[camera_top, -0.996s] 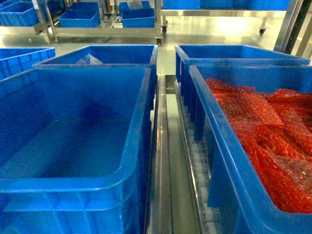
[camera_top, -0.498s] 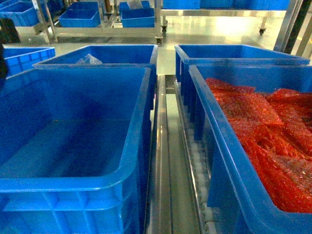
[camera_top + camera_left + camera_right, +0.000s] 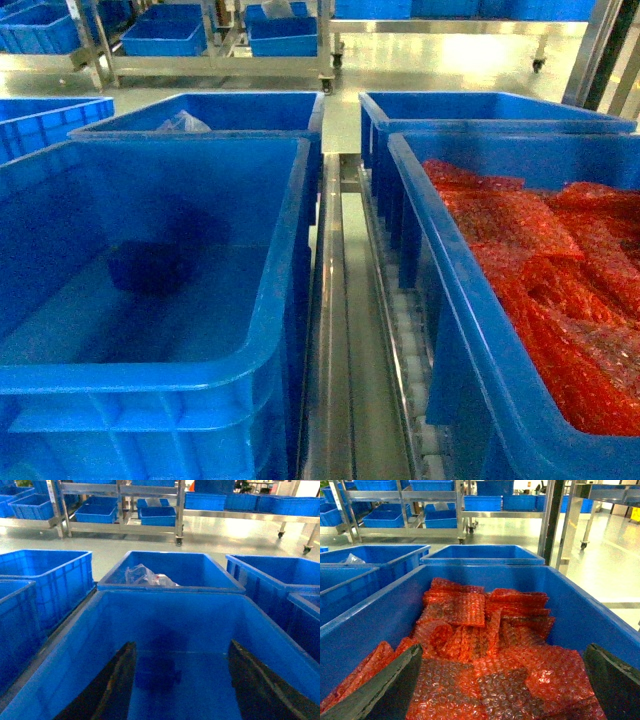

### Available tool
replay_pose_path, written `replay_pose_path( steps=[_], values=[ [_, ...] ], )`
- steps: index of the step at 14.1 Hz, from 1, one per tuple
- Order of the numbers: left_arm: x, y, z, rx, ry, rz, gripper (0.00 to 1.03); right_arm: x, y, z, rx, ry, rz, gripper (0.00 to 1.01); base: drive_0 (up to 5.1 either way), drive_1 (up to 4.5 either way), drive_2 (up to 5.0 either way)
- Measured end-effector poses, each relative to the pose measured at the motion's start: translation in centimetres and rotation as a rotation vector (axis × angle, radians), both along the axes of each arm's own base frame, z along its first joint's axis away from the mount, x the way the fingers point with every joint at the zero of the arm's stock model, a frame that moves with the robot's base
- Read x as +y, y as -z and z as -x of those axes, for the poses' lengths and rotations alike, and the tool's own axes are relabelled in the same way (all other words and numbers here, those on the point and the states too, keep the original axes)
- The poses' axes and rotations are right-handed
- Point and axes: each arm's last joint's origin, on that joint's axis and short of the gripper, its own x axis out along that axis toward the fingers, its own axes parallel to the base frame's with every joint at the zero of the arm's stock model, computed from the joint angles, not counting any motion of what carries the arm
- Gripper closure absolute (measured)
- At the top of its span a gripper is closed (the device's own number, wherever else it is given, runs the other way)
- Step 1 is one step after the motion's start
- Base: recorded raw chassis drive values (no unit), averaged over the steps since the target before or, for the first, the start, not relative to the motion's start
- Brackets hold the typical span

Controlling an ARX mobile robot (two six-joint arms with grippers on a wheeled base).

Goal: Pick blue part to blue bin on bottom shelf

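The blue bin [image 3: 262, 330] [image 3: 280, 645] stands at the left on the bottom shelf [image 3: 345, 330]. On its floor lies a dim dark-blue blotch [image 3: 150, 265] [image 3: 156, 672] with a small nub on one side. This is the blue part, not a shadow. My left gripper [image 3: 180, 680] hangs open over the near end of this bin, nothing between its black fingers [image 3: 117, 680]. My right gripper [image 3: 500, 685] is open above the red bagged pieces [image 3: 485, 645], its fingers [image 3: 390, 690] wide apart. Neither gripper shows in the head view.
A like blue crate [image 3: 450, 330] full of red bubble-wrap bags stands at the right, past the steel centre rail and white rollers [image 3: 405, 340]. Behind are two more blue crates [image 3: 250, 110] [image 3: 480, 110], the left one holding a clear bag [image 3: 145, 575]. Steel racks with blue bins [image 3: 165, 35] line the far floor.
A dark blotch has appeared on the floor of the left bin. A dark thing at the head view's left edge half a second ago is gone.
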Motion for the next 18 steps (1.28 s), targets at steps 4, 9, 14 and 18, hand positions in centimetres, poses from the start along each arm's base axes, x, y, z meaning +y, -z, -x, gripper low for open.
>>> replay_pose_path(
  steps=[4, 9, 14, 18],
  values=[
    [1.4, 1.5, 2.7, 0.008, 0.003, -0.013, 1.01, 0.0, 0.0, 0.0, 0.000, 0.000, 0.000, 0.03, 0.0, 0.00, 0.0],
    [1.8, 2.0, 3.8, 0.008, 0.002, -0.013, 1.01, 0.0, 0.0, 0.0, 0.000, 0.000, 0.000, 0.03, 0.0, 0.00, 0.0],
    [3.0, 3.4, 7.0, -0.005, 0.006, -0.013, 1.01, 0.0, 0.0, 0.0, 0.000, 0.000, 0.000, 0.03, 0.0, 0.00, 0.0],
    [3.0, 3.1, 8.0, -0.014, 0.006, -0.013, 1.01, 0.0, 0.0, 0.0, 0.000, 0.000, 0.000, 0.03, 0.0, 0.00, 0.0]
  ],
)
